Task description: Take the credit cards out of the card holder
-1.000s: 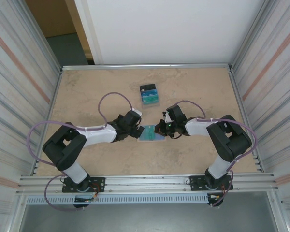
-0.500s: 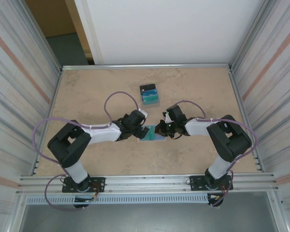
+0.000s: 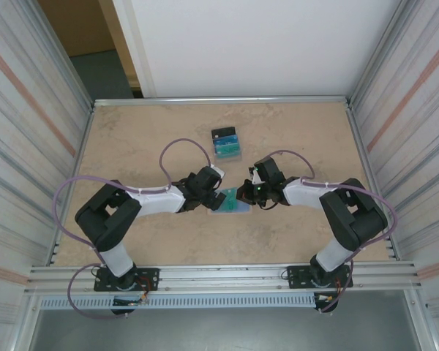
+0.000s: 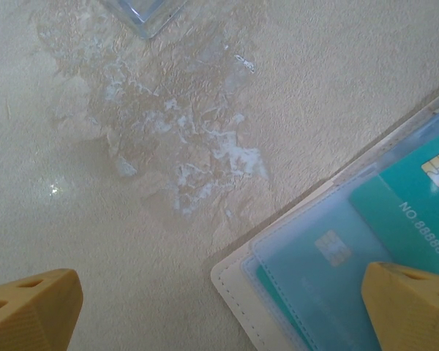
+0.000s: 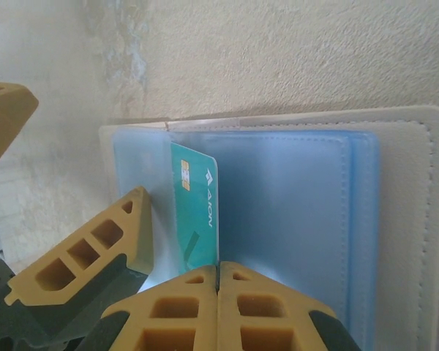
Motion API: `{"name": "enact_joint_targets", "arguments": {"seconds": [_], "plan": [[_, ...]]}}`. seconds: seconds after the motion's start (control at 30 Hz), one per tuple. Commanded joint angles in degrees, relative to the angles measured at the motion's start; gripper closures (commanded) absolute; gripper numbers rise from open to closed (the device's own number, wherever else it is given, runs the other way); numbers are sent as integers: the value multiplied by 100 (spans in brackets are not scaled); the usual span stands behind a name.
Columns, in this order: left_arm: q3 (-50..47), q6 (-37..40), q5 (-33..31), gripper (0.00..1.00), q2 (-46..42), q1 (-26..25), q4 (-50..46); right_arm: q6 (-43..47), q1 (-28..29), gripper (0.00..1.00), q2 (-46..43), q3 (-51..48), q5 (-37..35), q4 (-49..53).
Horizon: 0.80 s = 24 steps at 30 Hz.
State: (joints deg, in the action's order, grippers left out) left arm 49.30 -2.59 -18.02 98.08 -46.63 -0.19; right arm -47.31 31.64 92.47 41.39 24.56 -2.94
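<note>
Stitched card holder (image 5: 413, 219); glossy sleeves (image 5: 293, 212), rectangular teal card (image 5: 194, 212).

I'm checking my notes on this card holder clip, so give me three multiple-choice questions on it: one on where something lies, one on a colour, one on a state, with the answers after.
1. Where does the pile of loose cards lie relative to the card holder?
A) farther from the arm bases
B) nearer the arm bases
C) on top of it

2. What colour is the card sticking out of the holder's clear sleeve?
A) red
B) teal
C) yellow

3. How does the left gripper stand?
A) shut on a card
B) shut on nothing
C) wide open

Answers:
1 A, since the top view shows the pile beyond the open holder.
2 B, since the right wrist view shows a teal card with a chip.
3 C, since its fingers sit far apart in the left wrist view.
</note>
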Motion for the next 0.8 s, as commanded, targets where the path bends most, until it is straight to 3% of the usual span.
{"name": "enact_joint_targets", "arguments": {"seconds": [0.0,0.1,0.23,0.4,0.77], "plan": [[72,113,-64,1,131,-21,-183,122,-37,100,-194,-68,-108,101],[69,96,-39,1,155,-30,-183,22,-36,100,-180,-113,30,-94],[56,20,-39,1,180,-30,-210,-148,-41,91,-124,-224,397,-630],[19,-63,0,1,187,-30,-210,-373,-27,87,24,-377,779,-1384],[-58,-174,29,1,123,-30,-228,-252,134,86,370,-222,523,-1329]]}}
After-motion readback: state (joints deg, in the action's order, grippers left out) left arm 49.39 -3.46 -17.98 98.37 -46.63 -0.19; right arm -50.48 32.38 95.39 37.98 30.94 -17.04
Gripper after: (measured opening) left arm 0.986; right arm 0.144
